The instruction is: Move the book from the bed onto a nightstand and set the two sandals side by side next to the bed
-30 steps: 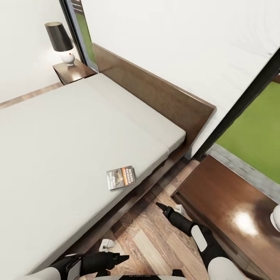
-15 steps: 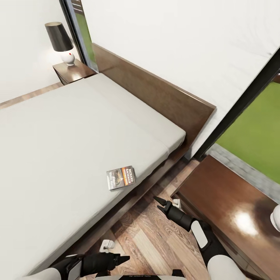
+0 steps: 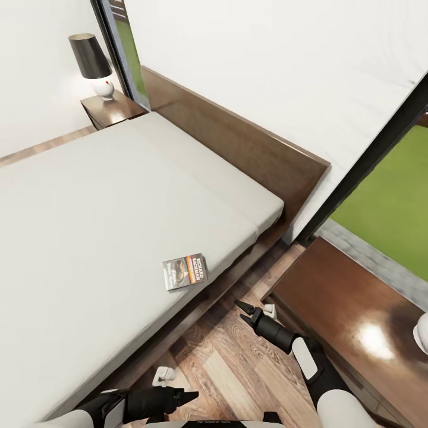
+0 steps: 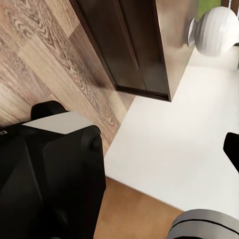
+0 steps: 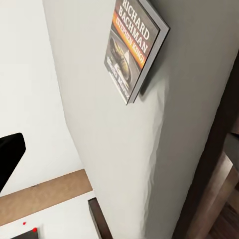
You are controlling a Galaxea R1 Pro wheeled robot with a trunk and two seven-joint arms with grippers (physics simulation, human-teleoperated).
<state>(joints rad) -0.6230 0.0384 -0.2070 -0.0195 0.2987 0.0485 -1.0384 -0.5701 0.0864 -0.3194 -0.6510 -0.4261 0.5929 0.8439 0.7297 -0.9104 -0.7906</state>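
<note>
The book (image 3: 185,271) lay flat on the off-white mattress of the bed (image 3: 89,238), close to the edge nearest the robot and toward the headboard end. In the right wrist view its cover (image 5: 133,47) was legible, with the orange band and white "RICHARD BACHMAN" lettering, and it sat just beside the mattress edge.

The right gripper (image 3: 242,310) hung low over the wood-plank floor (image 3: 232,368) in the gap between the bed frame and the near nightstand (image 3: 351,321). Its two fingers stood parted, holding nothing, and pointed toward the bed side below the book, apart from it.

The left gripper (image 3: 189,396) was held low at the bottom of the head view, over the floor beside the bed frame. Its fingers stood wide apart, with nothing between them.

The far nightstand (image 3: 113,109) stood beyond the bed against the wall, carrying a lamp (image 3: 92,62) with a dark shade and white base. The white lamp base (image 4: 215,30) of the near nightstand showed in the left wrist view.
</note>
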